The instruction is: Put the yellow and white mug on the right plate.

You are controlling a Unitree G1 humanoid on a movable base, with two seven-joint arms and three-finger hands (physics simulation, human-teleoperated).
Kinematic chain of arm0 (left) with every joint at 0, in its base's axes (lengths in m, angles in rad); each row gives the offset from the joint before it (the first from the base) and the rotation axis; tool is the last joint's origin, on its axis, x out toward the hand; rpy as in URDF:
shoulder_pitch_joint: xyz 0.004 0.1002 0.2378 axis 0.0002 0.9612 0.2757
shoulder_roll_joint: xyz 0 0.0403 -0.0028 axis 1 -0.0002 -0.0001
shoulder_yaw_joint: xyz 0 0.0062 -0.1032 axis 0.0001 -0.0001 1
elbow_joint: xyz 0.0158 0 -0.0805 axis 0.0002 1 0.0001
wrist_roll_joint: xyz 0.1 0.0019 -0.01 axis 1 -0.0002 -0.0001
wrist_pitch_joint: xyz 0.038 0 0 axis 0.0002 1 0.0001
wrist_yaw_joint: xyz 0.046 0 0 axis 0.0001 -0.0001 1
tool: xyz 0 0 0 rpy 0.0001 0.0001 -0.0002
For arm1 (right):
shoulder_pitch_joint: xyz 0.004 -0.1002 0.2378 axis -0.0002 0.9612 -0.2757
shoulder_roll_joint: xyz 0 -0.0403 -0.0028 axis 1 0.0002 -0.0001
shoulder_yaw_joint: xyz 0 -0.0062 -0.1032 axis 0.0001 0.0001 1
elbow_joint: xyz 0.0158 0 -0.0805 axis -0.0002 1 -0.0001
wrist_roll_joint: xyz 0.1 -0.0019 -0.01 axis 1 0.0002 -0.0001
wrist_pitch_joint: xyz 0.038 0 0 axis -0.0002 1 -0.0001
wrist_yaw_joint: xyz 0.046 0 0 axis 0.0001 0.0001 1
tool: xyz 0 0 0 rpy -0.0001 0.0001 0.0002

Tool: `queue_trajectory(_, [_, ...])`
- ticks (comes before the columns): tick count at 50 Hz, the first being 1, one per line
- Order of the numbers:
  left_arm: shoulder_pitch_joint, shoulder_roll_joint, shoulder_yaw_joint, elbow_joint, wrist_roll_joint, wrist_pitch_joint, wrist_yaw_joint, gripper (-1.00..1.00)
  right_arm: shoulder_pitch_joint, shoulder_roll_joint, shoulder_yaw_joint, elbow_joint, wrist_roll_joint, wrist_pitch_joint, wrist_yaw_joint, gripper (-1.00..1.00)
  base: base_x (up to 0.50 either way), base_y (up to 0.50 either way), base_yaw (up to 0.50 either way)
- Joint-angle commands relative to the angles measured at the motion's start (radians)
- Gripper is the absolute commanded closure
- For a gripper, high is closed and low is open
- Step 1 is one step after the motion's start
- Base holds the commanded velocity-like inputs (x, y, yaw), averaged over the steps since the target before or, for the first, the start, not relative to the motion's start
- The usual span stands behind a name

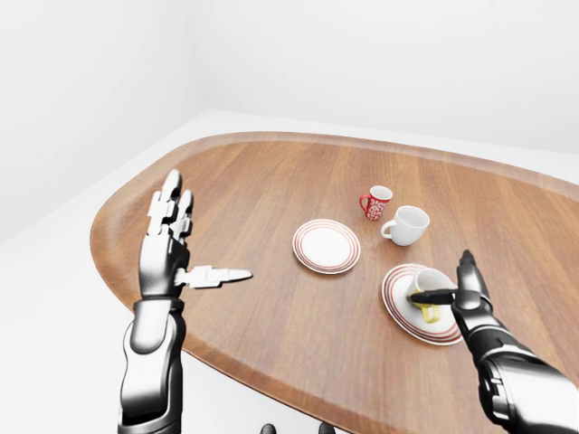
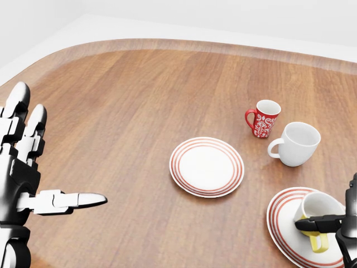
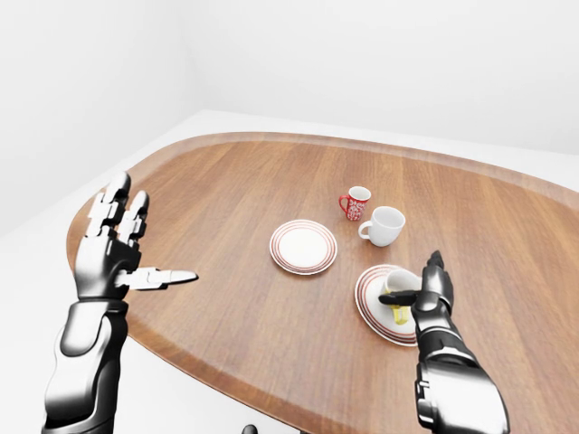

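White walls and a pale floor surround the oval wooden table (image 1: 271,190), which fills most of each view. Near the middle of the table lies one plate (image 2: 207,166), white with red rings, with nothing on it. To its upper right in the head view stands a red mug (image 2: 263,118) with a white pattern, and just beside it, lower right, a plain white mug (image 2: 296,143); both are upright, with handles turned to the left. They stand above the right plate (image 2: 281,215), near it but apart from it.

On this right plate, also white with red rings, sits the yellow and white mug (image 2: 316,211). Its body is yellow outside and white inside, its handle is yellow and points down toward the bottom of the view. It looks tilted, with the opening turned to the upper right.

The right hand (image 1: 466,294) is at the mug, thumb (image 2: 318,224) stretched across it over the handle while the other fingers point up; I cannot tell if it really grips. The left hand (image 1: 172,244) is open above the left side of the table, fingers spread upward and thumb pointing right, well apart from the dishes
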Motion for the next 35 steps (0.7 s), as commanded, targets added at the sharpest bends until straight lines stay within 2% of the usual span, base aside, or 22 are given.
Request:
queue_trajectory(1, [0.001,-0.002,-0.002,0.000,0.002,0.000,0.000,-0.91,-0.010,-0.008,-0.001,-0.007,0.014,0.000,0.005,-1.00,0.00,0.00,0.00])
queue_trajectory(21, [0.000,-0.001,-0.001,0.002,0.000,0.000,0.000,-0.91,-0.067,-0.070,0.004,-0.109,0.076,0.000,0.053,-1.00,0.00,0.00,0.00])
queue_trajectory(35, [0.003,-0.002,-0.002,0.002,0.001,0.000,-0.002,-0.91,-0.013,-0.088,-0.037,-0.374,0.107,0.000,0.111,-1.00,0.00,0.00,0.00])
